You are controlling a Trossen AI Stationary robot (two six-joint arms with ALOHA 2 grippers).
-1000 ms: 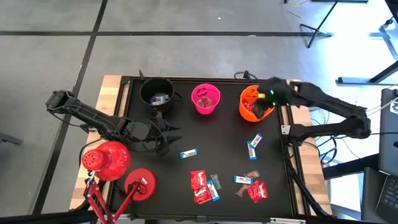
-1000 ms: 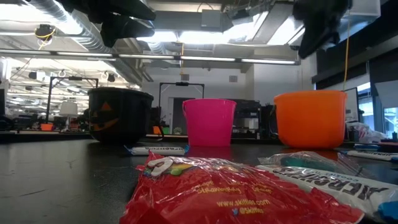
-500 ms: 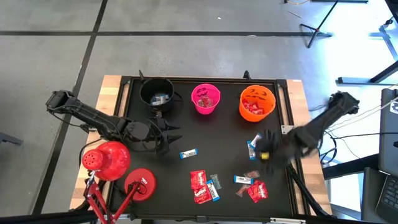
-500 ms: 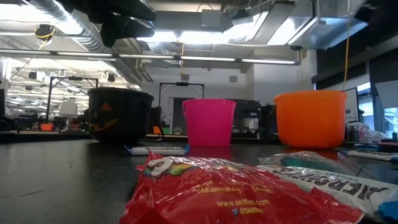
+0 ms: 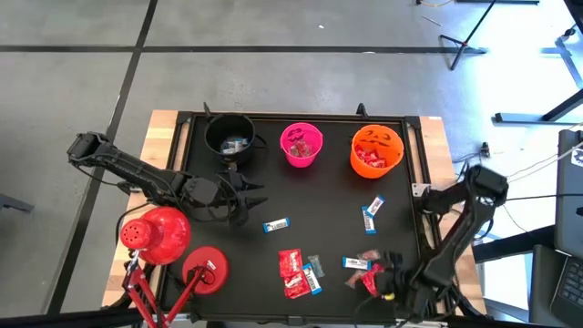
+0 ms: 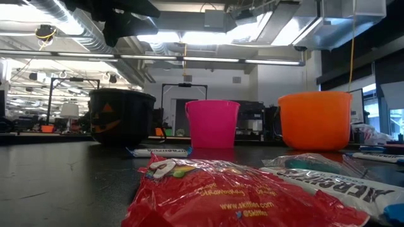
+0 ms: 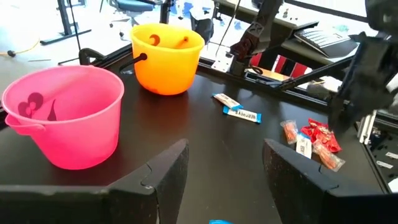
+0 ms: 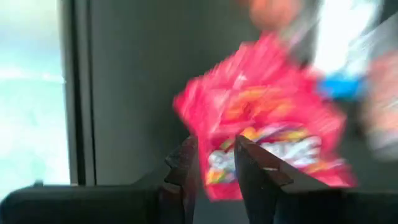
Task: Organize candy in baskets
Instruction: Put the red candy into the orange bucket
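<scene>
Partly sorted. Black cauldron bucket (image 5: 230, 137), pink bucket (image 5: 302, 146) and orange jack-o'-lantern bucket (image 5: 376, 151) in a row at 12 o'clock, each already holding some candy.

Loose on the surface (image 5: 319, 196): blue-and-white bars near centre (image 5: 276, 224) and at 3 o'clock (image 5: 373, 210), and a red cluster (image 5: 293, 271) at 6 o'clock.

Right end effector (image 5: 387, 281) low at 5 o'clock over a red packet (image 8: 267, 127), fingers narrowly parted, nothing pinched yet.

Left end effector (image 5: 244, 198) at 9 o'clock, spread, empty.

Legible on the nearest red packet in the low view: "www.skittles.com"; "HERSHEY'S" on a bar, partly readable.
</scene>
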